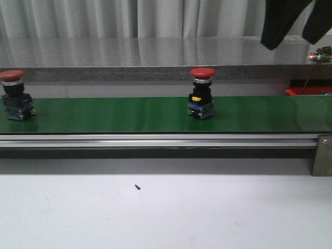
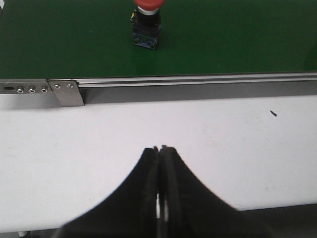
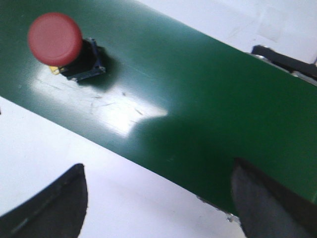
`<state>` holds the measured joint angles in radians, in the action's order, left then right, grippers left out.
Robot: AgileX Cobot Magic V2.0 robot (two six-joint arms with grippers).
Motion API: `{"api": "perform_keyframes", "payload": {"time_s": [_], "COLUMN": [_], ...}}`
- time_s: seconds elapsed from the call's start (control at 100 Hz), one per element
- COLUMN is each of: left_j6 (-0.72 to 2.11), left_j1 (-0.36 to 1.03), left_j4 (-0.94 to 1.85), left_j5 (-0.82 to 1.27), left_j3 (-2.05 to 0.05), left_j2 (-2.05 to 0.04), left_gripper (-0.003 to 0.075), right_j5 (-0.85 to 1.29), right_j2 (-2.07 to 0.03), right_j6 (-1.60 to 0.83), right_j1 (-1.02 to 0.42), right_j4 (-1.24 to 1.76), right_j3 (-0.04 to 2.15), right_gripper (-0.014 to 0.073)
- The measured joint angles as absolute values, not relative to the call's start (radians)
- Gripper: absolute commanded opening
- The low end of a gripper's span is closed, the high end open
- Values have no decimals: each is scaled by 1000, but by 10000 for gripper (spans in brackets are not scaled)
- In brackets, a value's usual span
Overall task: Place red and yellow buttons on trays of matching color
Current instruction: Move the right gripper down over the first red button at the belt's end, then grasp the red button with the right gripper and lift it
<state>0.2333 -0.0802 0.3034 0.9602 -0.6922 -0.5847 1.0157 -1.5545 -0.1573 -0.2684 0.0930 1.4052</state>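
Two red buttons stood upright on the green belt (image 1: pixel 129 114), one mid-belt (image 1: pixel 201 93) and one at its left end (image 1: pixel 15 96) (both untouched), while the left gripper (image 2: pixel 162 148) hung pinched together and the right gripper (image 3: pixel 158 198) gaped wide.

1. Conveyor belt (image 1: pixel 129 114): dark green, plain, with a pale glare patch in the right wrist view.
2. Middle button (image 1: pixel 202 93): red mushroom cap, silver collar, black body, small yellow tab, blue-clear base.
3. Left button (image 1: pixel 15 96): red cap, black body, bluish base.
4. Conveyor rail (image 1: pixel 155 140): silver-grey metal; end bracket (image 1: pixel 321 155) dull grey.
5. Worktop (image 1: pixel 166 212): plain white, with one tiny black speck (image 1: pixel 137 187).
6. Left end effector (image 2: pixel 161 148): black.
7. Right end effector (image 3: pixel 158 198): black fingers (image 3: pixel 54 203).
8. Back ledge (image 1: pixel 155 52): glossy grey; curtain (image 1: pixel 129 18) pale grey, vertical folds.
9. Tray (image 1: pixel 308 91) at far right: red.
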Motion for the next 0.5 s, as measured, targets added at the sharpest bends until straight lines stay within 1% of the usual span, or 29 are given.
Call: {"api": "perform_keyframes", "payload": {"time_s": [0.25,0.5], "left_j6": [233,233], "left_j1": [-80,-80], "left_j4": [305,305], "left_j5": [960,960], "left_j3": [-692,-692], "left_j2": [-585,-585], "left_gripper": [-20,-20], "right_j5": [1084,1093], "right_j2": [-1724,-1815], "right_j6": [-267,-323], "right_j1": [-296,-296], "right_j4": [150,199], "right_j3": [1551,1633], "right_gripper": [594,594]}}
